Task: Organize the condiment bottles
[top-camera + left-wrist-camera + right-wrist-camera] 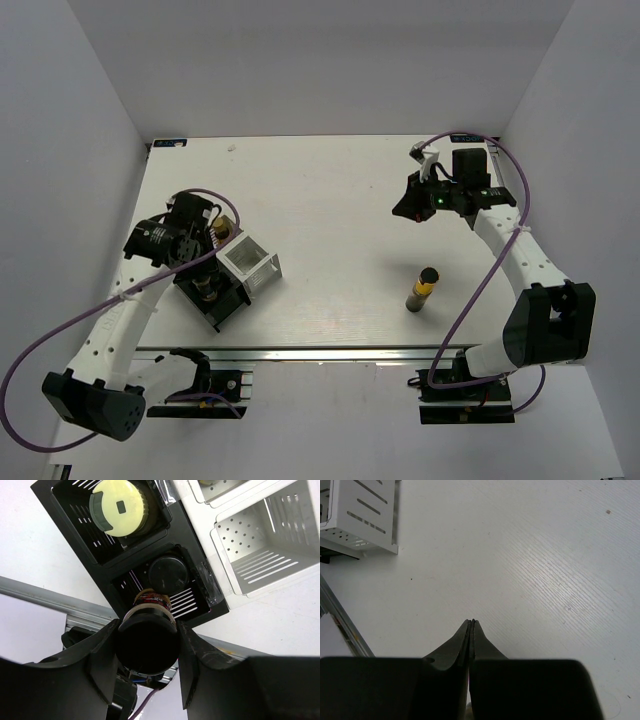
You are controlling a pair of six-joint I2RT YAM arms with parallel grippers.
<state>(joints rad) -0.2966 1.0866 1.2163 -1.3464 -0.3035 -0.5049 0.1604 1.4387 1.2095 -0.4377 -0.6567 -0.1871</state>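
Observation:
My left gripper [148,630] is shut on a dark brown bottle with a black cap [148,645], held over the lower black compartment of the rack [197,540]. A second black-capped bottle [168,575] stands in that compartment. The cream-white bottle [119,507] stands in the black compartment beside it. In the top view the left gripper [206,283] is over the rack [250,262]. A dark bottle with a yellow label [423,289] stands alone on the table at the right. My right gripper [403,208] [471,623] is shut and empty above the bare table, behind that bottle.
The white compartments [270,545] of the rack hold one bottle that I can see. The metal rail [300,353] runs along the table's near edge just below the rack. A corner of the white compartment [360,520] shows in the right wrist view.

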